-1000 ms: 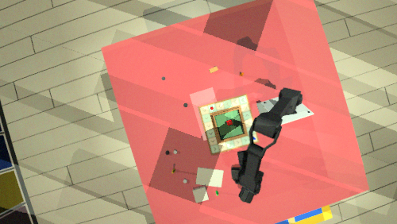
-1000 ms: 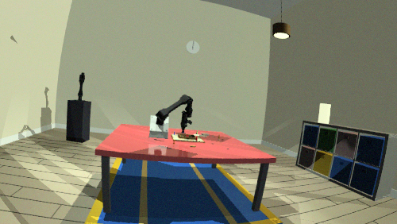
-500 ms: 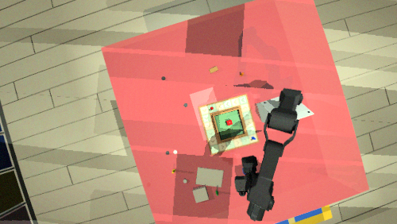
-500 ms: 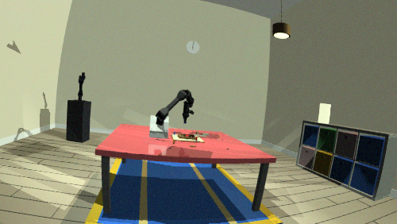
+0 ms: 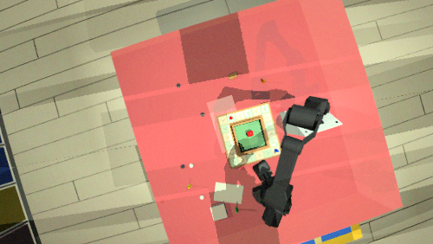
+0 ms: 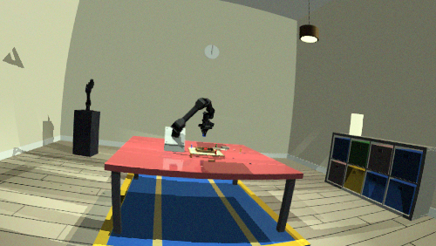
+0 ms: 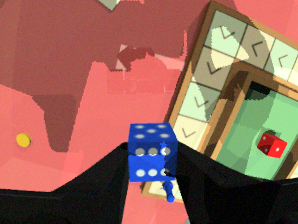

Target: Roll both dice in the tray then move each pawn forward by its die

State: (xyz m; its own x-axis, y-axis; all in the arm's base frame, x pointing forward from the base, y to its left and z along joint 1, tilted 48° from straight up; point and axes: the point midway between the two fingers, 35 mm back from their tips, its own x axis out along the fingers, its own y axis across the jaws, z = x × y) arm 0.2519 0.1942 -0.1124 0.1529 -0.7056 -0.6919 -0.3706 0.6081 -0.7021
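My gripper (image 5: 260, 168) (image 6: 203, 132) (image 7: 150, 148) is shut on the blue die (image 7: 153, 151) and holds it well above the table, beside the near corner of the game board (image 5: 223, 135) (image 7: 200, 99). The blue die's side facing the wrist camera shows several white pips. The red die (image 5: 249, 133) (image 7: 272, 144) lies on the green floor of the wooden-rimmed tray (image 5: 256, 140) (image 7: 242, 139) in the middle of the board. The blue pawn (image 5: 276, 150) (image 7: 170, 192) stands on a corner tile, just below the held die in the wrist view. The red pawn (image 5: 230, 117) stands on the tile next to the opposite corner.
Two grey cards (image 5: 228, 192) (image 5: 218, 212) lie near the arm's wrist. Small loose pieces are scattered on the red table (image 5: 173, 130): dark ones (image 5: 202, 114) (image 5: 177, 85), white ones (image 5: 190, 165) (image 5: 202, 197), a yellow one (image 5: 189, 186) (image 7: 23, 140), a green one (image 5: 236, 209). The arm's base (image 5: 331, 120) stands right of the board.
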